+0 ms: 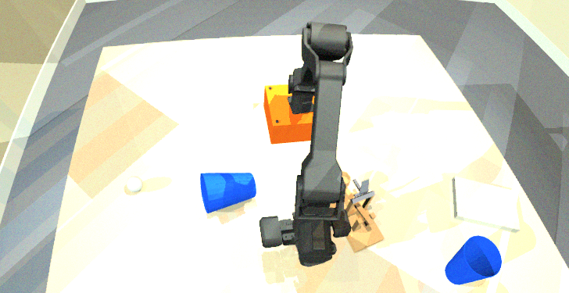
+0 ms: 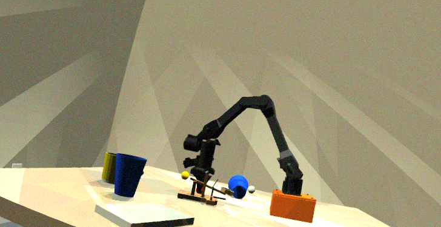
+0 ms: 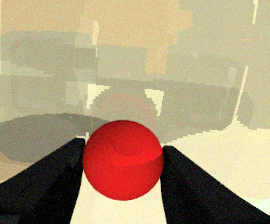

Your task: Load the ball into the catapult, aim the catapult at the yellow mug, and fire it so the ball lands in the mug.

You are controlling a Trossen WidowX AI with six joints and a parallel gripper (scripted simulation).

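Observation:
My gripper [image 2: 200, 184] [image 3: 123, 151] points down beside the catapult. It is shut on the red ball [image 2: 200, 192] [image 3: 123, 172], with one finger against each side of it. The arm hides the ball in the top view. The wooden catapult [image 1: 365, 238] [image 2: 188, 194] stands on the table just right of the gripper in the top view, partly under the arm. Its throwing arm slopes down to an empty-looking cup [image 2: 227, 190]. The yellow mug [image 2: 108, 167] stands upright, partly behind a blue mug, and is not in view in the top view.
One blue mug [image 1: 463, 265] [image 2: 126, 175] stands upright; another blue mug [image 1: 228, 191] [image 2: 238, 182] lies on its side. A white ball [image 1: 134, 184] [image 2: 251, 189], a yellow ball [image 2: 185, 175] and a pale flat slab [image 1: 485, 203] [image 2: 145, 213] are on the table. The arm's base is orange [image 1: 292, 133] [image 2: 291, 208].

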